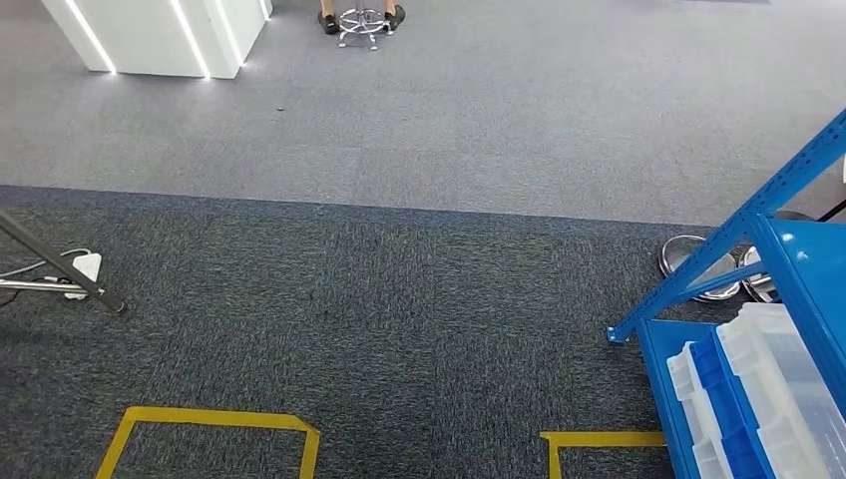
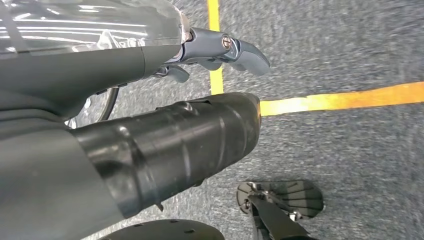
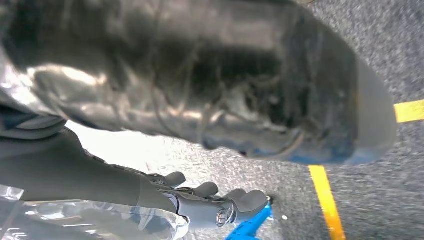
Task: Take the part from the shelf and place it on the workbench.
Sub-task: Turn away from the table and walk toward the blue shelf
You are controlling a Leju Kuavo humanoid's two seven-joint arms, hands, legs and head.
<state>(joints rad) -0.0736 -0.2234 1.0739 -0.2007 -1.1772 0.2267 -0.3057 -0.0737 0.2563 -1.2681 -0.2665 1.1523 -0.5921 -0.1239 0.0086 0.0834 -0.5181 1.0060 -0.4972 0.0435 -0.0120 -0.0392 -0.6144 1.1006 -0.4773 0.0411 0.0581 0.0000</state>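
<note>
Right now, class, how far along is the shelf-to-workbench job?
Left hand and right hand hang over the carpet, holding nothing. The blue shelf with clear bins stands at the right. I cannot pick out the part. Empty hands fit either heading to fetch or already delivered.

right hand (image 3: 200, 200): fingers (image 3: 245, 200) dark, lightly curled, apart, nothing visibly held | thumb (image 3: 210, 85): thick, glossy dark, close to lens, blurred | carpet (image 3: 385, 200): grey speckled, beneath hand | tape (image 3: 327, 200): yellow lines on carpet | blue frame (image 3: 252, 227): piece just beyond fingertips
</note>
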